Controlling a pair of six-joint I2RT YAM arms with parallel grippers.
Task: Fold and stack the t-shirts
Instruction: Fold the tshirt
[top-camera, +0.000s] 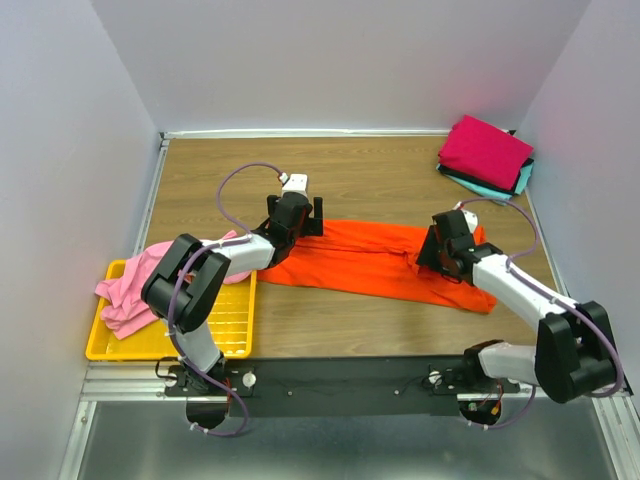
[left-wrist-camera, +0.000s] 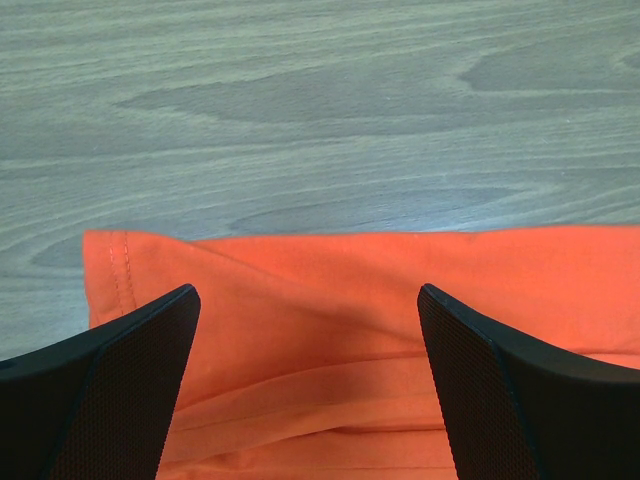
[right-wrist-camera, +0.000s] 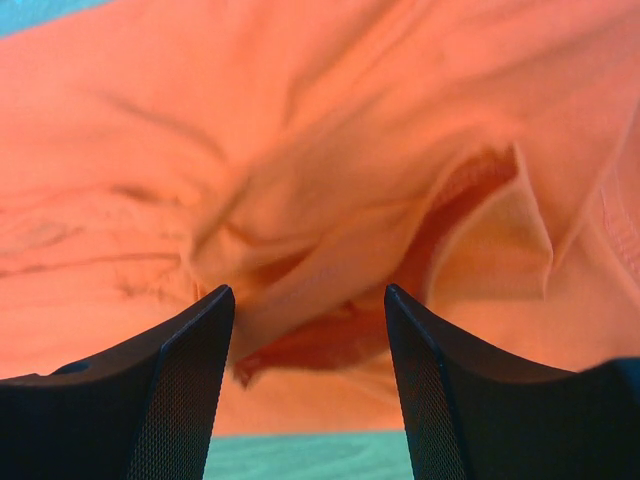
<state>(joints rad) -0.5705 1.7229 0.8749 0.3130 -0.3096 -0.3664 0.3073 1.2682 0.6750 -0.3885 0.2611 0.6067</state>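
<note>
A bright orange t-shirt (top-camera: 365, 262) lies stretched left to right across the middle of the table. My left gripper (top-camera: 304, 220) is open at its far left edge. In the left wrist view the open gripper (left-wrist-camera: 308, 300) straddles the orange cloth (left-wrist-camera: 330, 290) just inside its hemmed corner. My right gripper (top-camera: 431, 250) is open over the shirt's right part. In the right wrist view the open gripper (right-wrist-camera: 310, 300) has wrinkled orange cloth (right-wrist-camera: 330, 180) bunched between its fingers. A light pink shirt (top-camera: 135, 283) lies crumpled in the yellow tray. Folded magenta, dark and teal shirts (top-camera: 487, 153) are stacked at the back right.
The yellow mesh tray (top-camera: 225, 325) sits at the front left, next to the left arm. Grey walls close in the wooden table (top-camera: 370, 180) on the left, back and right. A black rail runs along the near edge.
</note>
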